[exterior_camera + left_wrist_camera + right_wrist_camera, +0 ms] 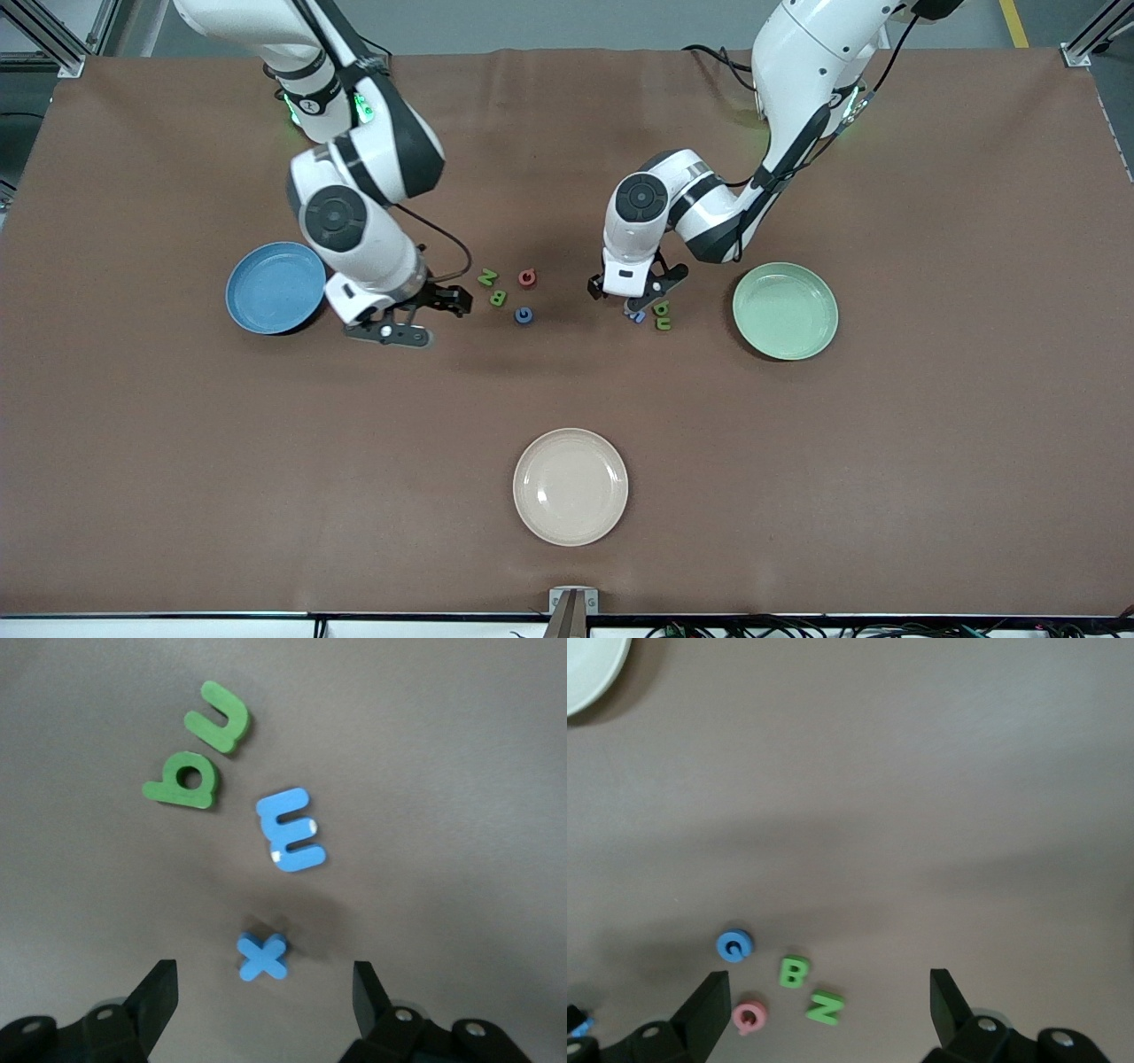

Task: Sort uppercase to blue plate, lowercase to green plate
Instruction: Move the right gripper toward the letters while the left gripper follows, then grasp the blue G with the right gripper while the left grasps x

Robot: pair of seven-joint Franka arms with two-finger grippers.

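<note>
We count four capitals on the brown table (886, 461), clustered between the two arms: a green N (487, 277), a green B (498, 298), a blue G (524, 315) and a red-pink Q (527, 277). Toward the left arm's end lie four lowercase pieces: blue x (262, 957), blue m (291, 828), green b (182, 780) and green u (224, 716).

There are three plates: the blue plate (275, 287) at the right arm's end, the green plate (785, 310) at the left arm's end, and a cream plate (570, 486) nearest the front camera (all three hold nothing).

The left gripper (635, 295) hangs low over the lowercase group, jaws spread wide, the x between its fingertips in its wrist view. The front view hides the x and most of the m under that gripper.

The right gripper (416, 316) hovers between the blue plate and the capitals, jaws wide and holding nothing.
</note>
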